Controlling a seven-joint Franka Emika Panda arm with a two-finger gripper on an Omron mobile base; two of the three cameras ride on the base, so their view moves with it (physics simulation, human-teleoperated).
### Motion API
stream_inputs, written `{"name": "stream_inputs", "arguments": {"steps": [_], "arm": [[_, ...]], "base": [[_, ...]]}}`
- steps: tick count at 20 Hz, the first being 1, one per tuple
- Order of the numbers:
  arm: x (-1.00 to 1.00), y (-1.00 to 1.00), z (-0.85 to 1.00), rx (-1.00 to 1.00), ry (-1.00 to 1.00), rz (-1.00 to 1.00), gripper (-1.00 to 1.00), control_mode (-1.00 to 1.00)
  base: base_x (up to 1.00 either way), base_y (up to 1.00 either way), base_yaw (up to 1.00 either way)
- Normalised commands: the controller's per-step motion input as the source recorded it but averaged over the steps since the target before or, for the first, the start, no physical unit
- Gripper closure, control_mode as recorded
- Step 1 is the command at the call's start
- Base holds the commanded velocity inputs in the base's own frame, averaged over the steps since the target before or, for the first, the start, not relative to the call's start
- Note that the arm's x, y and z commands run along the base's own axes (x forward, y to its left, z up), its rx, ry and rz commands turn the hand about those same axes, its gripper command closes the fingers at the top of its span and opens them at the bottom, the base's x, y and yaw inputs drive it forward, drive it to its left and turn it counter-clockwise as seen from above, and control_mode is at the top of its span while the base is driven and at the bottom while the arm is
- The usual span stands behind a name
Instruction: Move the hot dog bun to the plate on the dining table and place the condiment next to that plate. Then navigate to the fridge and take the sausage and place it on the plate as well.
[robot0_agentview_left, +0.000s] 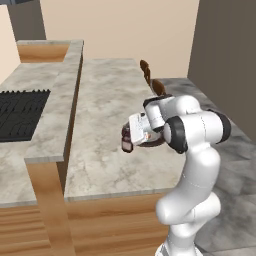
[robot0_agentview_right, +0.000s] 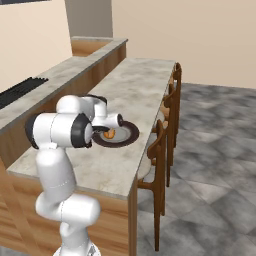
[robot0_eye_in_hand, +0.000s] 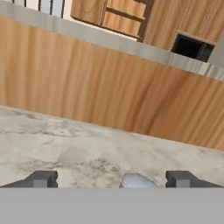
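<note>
glossy white rounded arm (robot0_agentview_left: 192, 165) — dark joint bands — small dark fingertips (robot0_eye_in_hand: 41, 178).

Hand (robot0_eye_in_hand: 112, 179) low — fingers wide apart

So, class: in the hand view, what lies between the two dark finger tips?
A small pale grey rounded shape sits low between them on the marble dining table; what it is, the hand view doesn't settle.

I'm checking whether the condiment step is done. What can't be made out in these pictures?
- Bottle: left base view, mostly in view beside the hand; upright or tipped is unclear.
- Plate: right base view, left part hidden by the arm.
- Bun: right base view, a sliver past the wrist.
- Tool: hand view, open; the pale bit between the tips is cut off by the bottom edge.
</note>
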Motion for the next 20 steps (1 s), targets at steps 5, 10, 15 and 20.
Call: {"name": "stream_inputs", "arguments": {"steps": [5,10,15,20], "arm": [[0.02,-0.02,0.97,0.00,-0.15,0.00,-1.00,-1.00],[-0.70,0.00,1.00,0.00,-0.05,0.00,-1.00,-1.00],[-1.00,0.01,1.00,-0.01,0.00,-0.11,-1.00,-1.00],[-0.72,-0.06,0.85,0.00,0.16,-0.52,-1.00,-1.00]], "base": [[0.00,0.00,0.00],[0.00,0.00,0.00],[0.00,0.00,0.00],[0.00,0.00,0.00]]}}
